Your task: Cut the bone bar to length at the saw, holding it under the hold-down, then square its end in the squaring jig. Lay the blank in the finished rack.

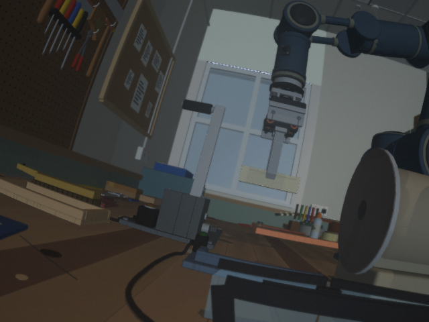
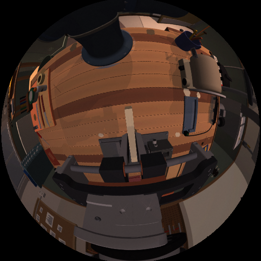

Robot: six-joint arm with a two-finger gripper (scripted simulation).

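Observation:
My gripper (image 1: pixel 272 173) hangs high above the bench in front of the window, fingers pointing down. The pale bone bar (image 1: pixel 269 178) lies level across the fingertips; in the wrist camera it (image 2: pixel 130 132) runs straight away from the fingers over the wooden bench top. The saw (image 1: pixel 182 211), a grey block with a tall raised lever arm (image 1: pixel 208 145) ending in a black handle, stands below and to the left. A grey disc machine with a beige housing (image 1: pixel 377 211) sits at the right foreground. A blue-grey slotted fixture (image 2: pixel 190 113) lies flat on the bench beside that machine. The gripper is closed and holds the bone bar.
The wooden bench top (image 2: pixel 116 92) spreads under the arm. A black cable (image 1: pixel 145 277) curls across it from the saw. Timber planks (image 1: pixel 52 201) are stacked at the left, an orange tray with bottles and pens (image 1: pixel 305 228) lies at the back, and a dark frame (image 1: pixel 312 298) fills the foreground.

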